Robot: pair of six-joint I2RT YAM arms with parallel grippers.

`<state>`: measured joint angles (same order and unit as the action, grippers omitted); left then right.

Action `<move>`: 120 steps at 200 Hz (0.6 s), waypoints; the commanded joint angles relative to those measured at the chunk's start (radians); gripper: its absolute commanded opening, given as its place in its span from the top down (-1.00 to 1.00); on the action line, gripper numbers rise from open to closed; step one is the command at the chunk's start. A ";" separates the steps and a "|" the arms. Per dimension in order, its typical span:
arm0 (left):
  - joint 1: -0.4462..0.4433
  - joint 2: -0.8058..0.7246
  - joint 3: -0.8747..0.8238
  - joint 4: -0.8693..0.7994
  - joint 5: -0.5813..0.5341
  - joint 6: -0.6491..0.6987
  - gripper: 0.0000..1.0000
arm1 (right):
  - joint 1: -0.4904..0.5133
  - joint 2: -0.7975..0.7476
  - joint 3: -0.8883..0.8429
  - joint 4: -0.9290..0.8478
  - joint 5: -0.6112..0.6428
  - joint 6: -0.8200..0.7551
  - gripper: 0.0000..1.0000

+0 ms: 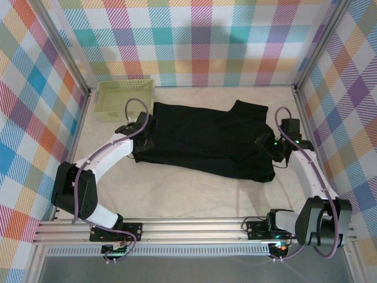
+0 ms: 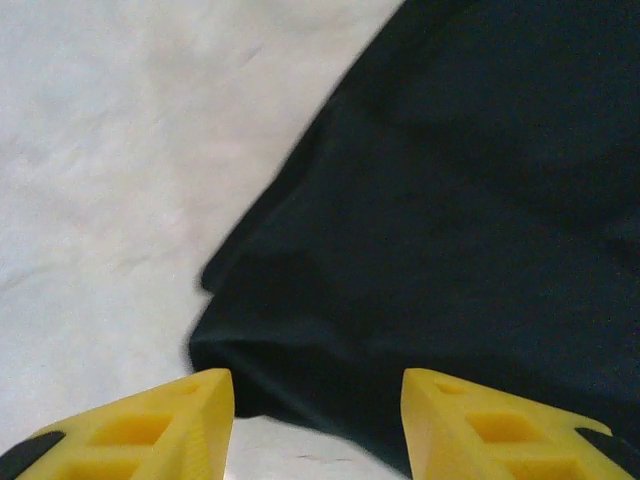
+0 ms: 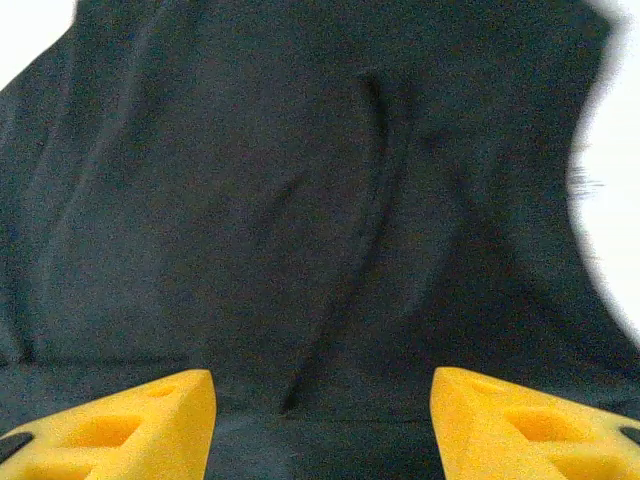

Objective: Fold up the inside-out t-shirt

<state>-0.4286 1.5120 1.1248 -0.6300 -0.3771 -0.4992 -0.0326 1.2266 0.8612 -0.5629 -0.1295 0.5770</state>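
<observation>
You are looking down on a pale table (image 1: 194, 194) enclosed by bright checked walls (image 1: 200, 41). The black t-shirt (image 1: 206, 138) lies spread flat across the middle of the table. It reaches from your left arm to your right arm, and its near edge slants closer to you toward the right. A flap of the cloth sticks out toward the far wall on the right half.

A pale green basket (image 1: 123, 98) sits in the far left corner, just beside the shirt's far left corner. You cannot tell whether the two touch.

Your left gripper (image 1: 141, 134) hangs over the shirt's left edge. From the left wrist, its yellow fingers (image 2: 150, 425) stand well apart and hold nothing. A rounded corner of the black cloth lies on the table below the gap, with bare table to the left.

Your right gripper (image 1: 272, 147) sits at the shirt's right edge. From the right wrist, its yellow fingers (image 3: 520, 425) are also spread wide with nothing pinched between them. Beneath them is wrinkled black cloth with a curved seam or fold running down the middle. Slivers of pale table show at the upper left and along the right side.
</observation>
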 commanded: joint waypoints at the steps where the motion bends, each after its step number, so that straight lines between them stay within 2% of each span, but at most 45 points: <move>1: -0.032 0.059 0.030 0.027 0.076 0.016 0.06 | 0.049 0.080 -0.026 0.034 -0.072 0.061 -0.19; 13: -0.032 0.122 0.032 0.053 0.124 0.011 0.08 | 0.077 0.129 -0.039 0.060 -0.079 0.081 -0.19; 29: -0.031 0.200 0.034 0.059 0.130 0.008 0.18 | 0.086 0.199 -0.050 0.073 -0.089 0.102 -0.19; 41: -0.027 0.242 0.021 0.073 0.135 0.003 0.23 | 0.078 0.246 -0.056 0.053 -0.042 0.118 -0.20; 87: -0.055 0.259 -0.106 0.103 0.182 -0.069 0.26 | -0.101 0.303 -0.134 0.090 0.017 0.150 -0.23; 120: -0.184 0.145 -0.253 0.094 0.186 -0.195 0.25 | -0.210 0.269 -0.139 0.059 0.069 0.150 -0.25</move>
<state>-0.5243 1.7260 0.9829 -0.4671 -0.2165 -0.5808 -0.1562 1.5070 0.7647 -0.4599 -0.1986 0.7193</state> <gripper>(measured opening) 0.373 0.618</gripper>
